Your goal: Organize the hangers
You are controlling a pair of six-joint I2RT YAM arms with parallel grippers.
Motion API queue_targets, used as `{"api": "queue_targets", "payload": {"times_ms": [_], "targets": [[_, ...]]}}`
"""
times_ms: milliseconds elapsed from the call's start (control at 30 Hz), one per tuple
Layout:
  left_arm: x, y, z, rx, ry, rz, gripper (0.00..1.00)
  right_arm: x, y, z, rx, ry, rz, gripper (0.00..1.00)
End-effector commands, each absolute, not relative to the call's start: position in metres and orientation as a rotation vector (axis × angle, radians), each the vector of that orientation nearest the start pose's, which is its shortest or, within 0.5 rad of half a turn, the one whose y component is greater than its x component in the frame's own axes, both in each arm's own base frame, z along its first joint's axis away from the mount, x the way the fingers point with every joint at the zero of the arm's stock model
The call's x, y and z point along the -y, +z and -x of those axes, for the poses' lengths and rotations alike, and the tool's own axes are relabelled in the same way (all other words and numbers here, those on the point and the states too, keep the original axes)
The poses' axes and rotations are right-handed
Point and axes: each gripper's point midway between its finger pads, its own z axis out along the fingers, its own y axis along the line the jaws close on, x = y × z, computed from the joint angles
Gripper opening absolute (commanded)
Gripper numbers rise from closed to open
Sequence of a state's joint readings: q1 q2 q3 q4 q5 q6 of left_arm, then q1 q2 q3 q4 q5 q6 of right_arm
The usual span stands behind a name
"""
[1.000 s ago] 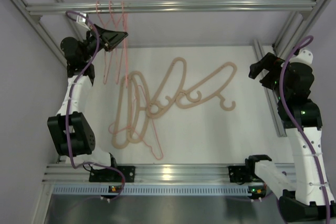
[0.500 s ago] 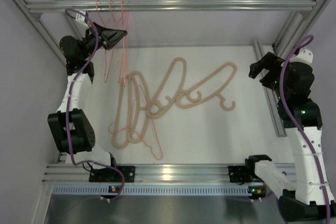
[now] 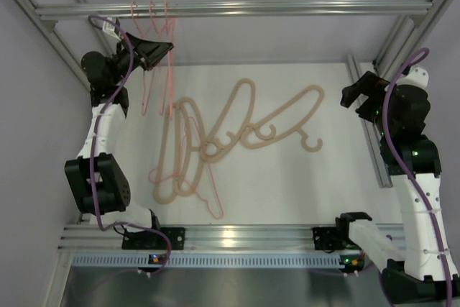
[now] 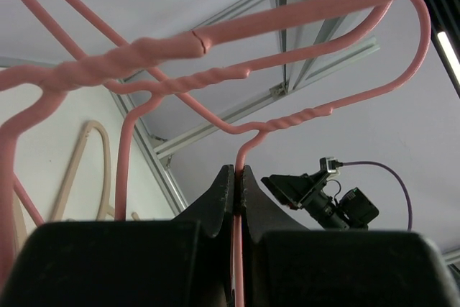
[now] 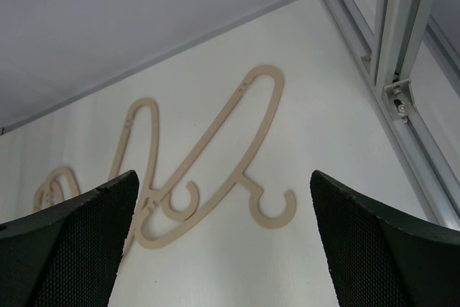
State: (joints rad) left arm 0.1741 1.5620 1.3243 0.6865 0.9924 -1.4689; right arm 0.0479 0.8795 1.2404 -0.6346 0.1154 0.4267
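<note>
**A:** What have you got hold of?

**B:** My left gripper [image 4: 238, 176] is pinched shut on the thin wire of a pink hanger [image 4: 302, 114]. I hold it just below the twisted neck, and the hook curls up and over above my fingertips. Two more pink hangers [image 3: 151, 14] hang just beside mine on the rail [image 3: 287, 8].

**A:** How does it handle?

**B:** I'd judge it light and springy. The wire is thin and smooth, so it could swivel in the pinch. Holding close under the neck should keep the hook from swinging.

**A:** And your other side?

**B:** My right gripper [image 5: 226, 206] has its fingers spread wide, with nothing between them. The beige hangers [image 3: 291, 109] lie below and ahead of it on the table [image 3: 323, 192], overlapping in a heap.

**A:** Are those harder?

**B:** Probably. They look thicker, stiffer and rounded, and they lie flat. I'd take one by the hook, or by an arm where it rides up over its neighbour. One more pink one lies partly under the heap, so lifting a beige hanger may drag it along.
</note>
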Motion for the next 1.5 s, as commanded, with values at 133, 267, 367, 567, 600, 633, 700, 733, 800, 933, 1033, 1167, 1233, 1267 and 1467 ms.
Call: {"api": "queue_targets", "payload": {"times_ms": [133,267,367,567,600,633,700,733,800,933,1033,1167,1233,1267,1467], "targets": [[0.077,0.453,-0.424,-1.424,-1.544,0.39,0.0,-0.006,0.383,-0.288,-1.719,0.223,-0.421,0.99],[0.075,0.447,-0.423,-1.424,-1.556,0.447,0.0,-0.006,0.382,-0.287,-1.718,0.225,-0.424,0.99],[0.075,0.444,-0.425,-1.428,-1.568,0.478,0.0,-0.006,0.382,-0.286,-1.715,0.222,-0.422,0.99],[0.074,0.447,-0.426,-1.427,-1.591,0.505,0.0,-0.006,0.385,-0.284,-1.708,0.222,-0.419,1.0],[0.074,0.448,-0.427,-1.43,-1.59,0.512,0.0,-0.006,0.385,-0.284,-1.708,0.223,-0.419,0.99],[0.074,0.447,-0.428,-1.438,-1.588,0.528,0.0,-0.006,0.384,-0.284,-1.71,0.225,-0.42,0.99],[0.073,0.448,-0.428,-1.439,-1.592,0.537,0.0,-0.006,0.385,-0.283,-1.707,0.228,-0.419,0.99],[0.073,0.446,-0.429,-1.441,-1.591,0.55,0.0,-0.006,0.385,-0.283,-1.707,0.229,-0.421,0.99],[0.071,0.447,-0.428,-1.437,-1.586,0.571,0.0,-0.006,0.387,-0.282,-1.702,0.228,-0.421,1.0],[0.068,0.447,-0.428,-1.418,-1.594,0.62,0.0,-0.006,0.387,-0.282,-1.702,0.227,-0.42,0.99],[0.067,0.449,-0.43,-1.41,-1.594,0.646,0.0,-0.005,0.388,-0.281,-1.699,0.224,-0.418,0.99],[0.066,0.46,-0.431,-1.411,-1.579,0.639,0.0,-0.005,0.389,-0.28,-1.696,0.226,-0.419,0.99],[0.066,0.459,-0.433,-1.426,-1.576,0.647,0.0,-0.006,0.388,-0.281,-1.698,0.228,-0.422,1.0],[0.068,0.462,-0.431,-1.426,-1.575,0.628,0.0,-0.006,0.388,-0.281,-1.698,0.23,-0.422,0.99],[0.071,0.463,-0.428,-1.443,-1.569,0.6,0.0,-0.006,0.388,-0.281,-1.699,0.232,-0.421,0.99]]}}
